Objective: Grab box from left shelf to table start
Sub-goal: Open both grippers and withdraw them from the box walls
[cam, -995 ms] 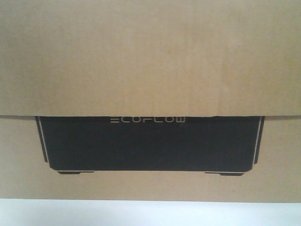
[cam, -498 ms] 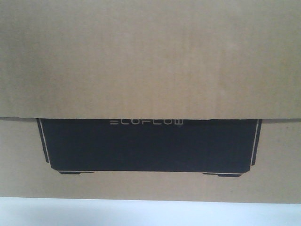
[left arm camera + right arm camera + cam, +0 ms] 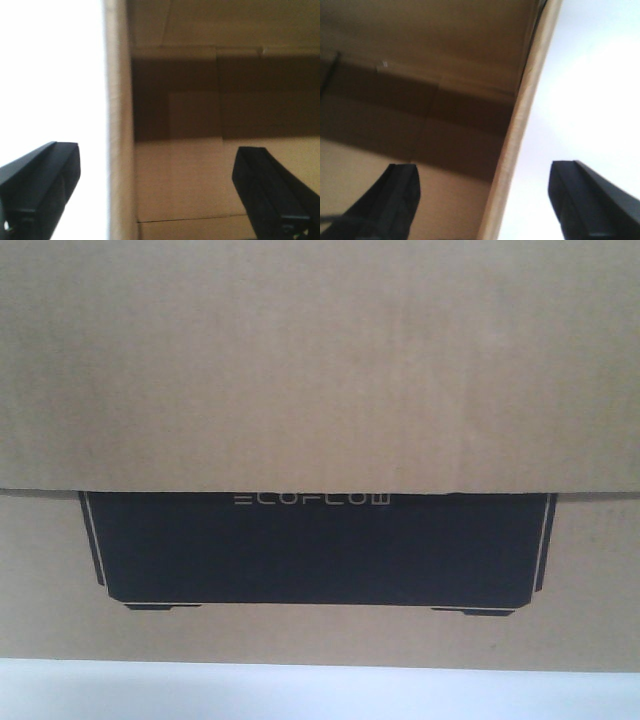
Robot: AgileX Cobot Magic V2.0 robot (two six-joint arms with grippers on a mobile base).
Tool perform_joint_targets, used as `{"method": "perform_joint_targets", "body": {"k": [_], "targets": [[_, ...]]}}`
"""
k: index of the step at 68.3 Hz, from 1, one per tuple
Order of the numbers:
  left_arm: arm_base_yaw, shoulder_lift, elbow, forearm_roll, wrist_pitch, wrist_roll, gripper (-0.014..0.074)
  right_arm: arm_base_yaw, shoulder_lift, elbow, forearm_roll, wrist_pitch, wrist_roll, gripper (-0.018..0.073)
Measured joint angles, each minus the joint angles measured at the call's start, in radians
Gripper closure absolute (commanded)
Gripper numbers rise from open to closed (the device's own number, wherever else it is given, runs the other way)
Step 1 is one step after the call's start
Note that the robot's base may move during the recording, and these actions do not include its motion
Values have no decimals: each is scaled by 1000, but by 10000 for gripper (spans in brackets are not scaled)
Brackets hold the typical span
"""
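The box (image 3: 320,370), a brown corrugated carton with a black panel and "ECOFLOW" lettering (image 3: 312,500), fills the front view. It stands on the white table (image 3: 320,695), which shows as a strip below it. In the left wrist view my left gripper (image 3: 157,187) is open and straddles the box's upright side wall (image 3: 120,150), one finger outside and one inside the open carton. My right gripper (image 3: 485,200) is open and straddles the opposite wall (image 3: 512,165) the same way. Neither gripper's fingers touch the cardboard. The left shelf is out of view.
The box's brown inner walls and floor (image 3: 200,175) show in both wrist views. Bright white surface (image 3: 590,100) lies outside each wall. The box blocks everything beyond it in the front view.
The box's upper flap edge sits slightly lower in the front view than one second ago. Nothing has visibly moved in the last half second.
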Motion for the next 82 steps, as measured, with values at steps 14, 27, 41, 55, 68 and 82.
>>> {"method": "perform_joint_targets", "body": {"k": [14,27,41,55,68,82], "targets": [[0,-194,59,48,-2,20,309,-32,-174,8,-4,34,10,239],[0,-449,248,81,-54,20,556,-36,-357,146,-4,21,11,508],[0,-734,510,84,-172,20,697,-36,-591,404,-6,-75,12,499],[0,-949,742,84,-305,20,697,-36,-821,626,-26,-157,12,499],[0,-1067,844,84,-364,20,697,-36,-992,701,-29,-213,12,499],[0,-1100,853,84,-375,20,697,-36,-1102,705,-29,-269,12,499]]}}
